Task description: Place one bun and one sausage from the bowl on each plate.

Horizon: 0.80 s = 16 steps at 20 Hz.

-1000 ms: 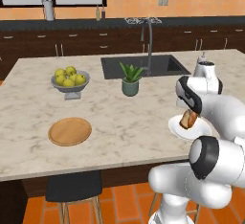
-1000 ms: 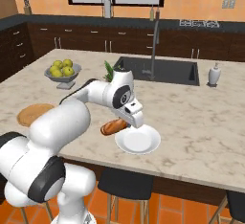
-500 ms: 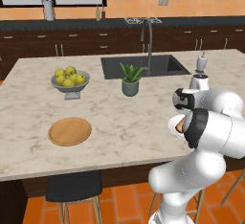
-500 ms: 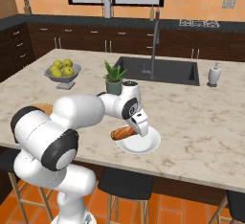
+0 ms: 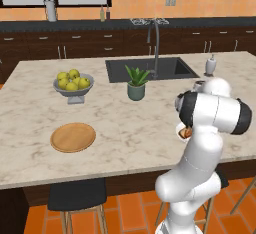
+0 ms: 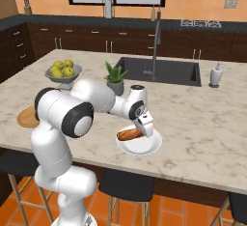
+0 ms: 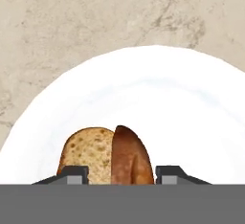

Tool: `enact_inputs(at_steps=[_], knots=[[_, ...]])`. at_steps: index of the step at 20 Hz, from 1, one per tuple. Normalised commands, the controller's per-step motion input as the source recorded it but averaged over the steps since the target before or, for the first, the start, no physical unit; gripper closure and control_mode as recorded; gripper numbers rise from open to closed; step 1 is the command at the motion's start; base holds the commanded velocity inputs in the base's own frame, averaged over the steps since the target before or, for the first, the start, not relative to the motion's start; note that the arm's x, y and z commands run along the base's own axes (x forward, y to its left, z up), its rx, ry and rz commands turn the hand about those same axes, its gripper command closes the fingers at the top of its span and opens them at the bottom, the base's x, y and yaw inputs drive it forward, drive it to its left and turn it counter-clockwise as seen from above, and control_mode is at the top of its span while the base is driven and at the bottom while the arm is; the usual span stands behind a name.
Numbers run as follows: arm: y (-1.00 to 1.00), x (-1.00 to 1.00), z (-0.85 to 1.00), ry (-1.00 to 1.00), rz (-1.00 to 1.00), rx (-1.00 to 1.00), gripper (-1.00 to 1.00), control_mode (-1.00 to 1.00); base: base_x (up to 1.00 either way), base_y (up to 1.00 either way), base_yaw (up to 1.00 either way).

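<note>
The white plate [image 6: 144, 148] lies near the island's front edge, and in the hand view the plate [image 7: 158, 89] sits right under the hand. On it rests a single bun, with a tan speckled cut face and a brown crust. My gripper [image 6: 144, 128] hangs low over them, and in the hand view the gripper [image 7: 122, 173] stands open, its tips apart on either side of the food. The bun [image 6: 128, 134] lies on the plate's left part. The tan wooden plate [image 5: 73, 137] sits bare at the left. The bowl is further back on the left.
A grey pedestal bowl of yellow-green fruit [image 5: 72, 85] and a potted plant [image 5: 136, 84] stand further back on the island. Behind them are the sink [image 5: 150, 69] with its tap and a soap dispenser [image 5: 210, 65]. Dark stools [image 5: 77, 195] stand below the front edge.
The hand came down and to the right with the brown food onto the white plate. Its jaws, shut before, have parted.
</note>
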Motion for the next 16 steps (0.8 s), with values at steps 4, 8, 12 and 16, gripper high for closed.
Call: enact_inputs(at_steps=[4, 8, 12, 16], knots=[[-0.19, 0.23, 0.07, -0.02, 0.00, 0.16, -1.00, -1.00, 0.00, 0.00, 0.00], [0.00, -0.59, 0.96, -0.18, 0.00, 0.22, -1.00, -1.00, 0.00, 0.00, 0.00], [0.00, -1.00, 1.00, -0.11, 0.00, 0.10, -1.00, -1.00, 0.00, 0.00, 0.00], [0.03, -1.00, 0.97, 0.00, 0.00, 0.04, -1.00, -1.00, 0.00, 0.00, 0.00]])
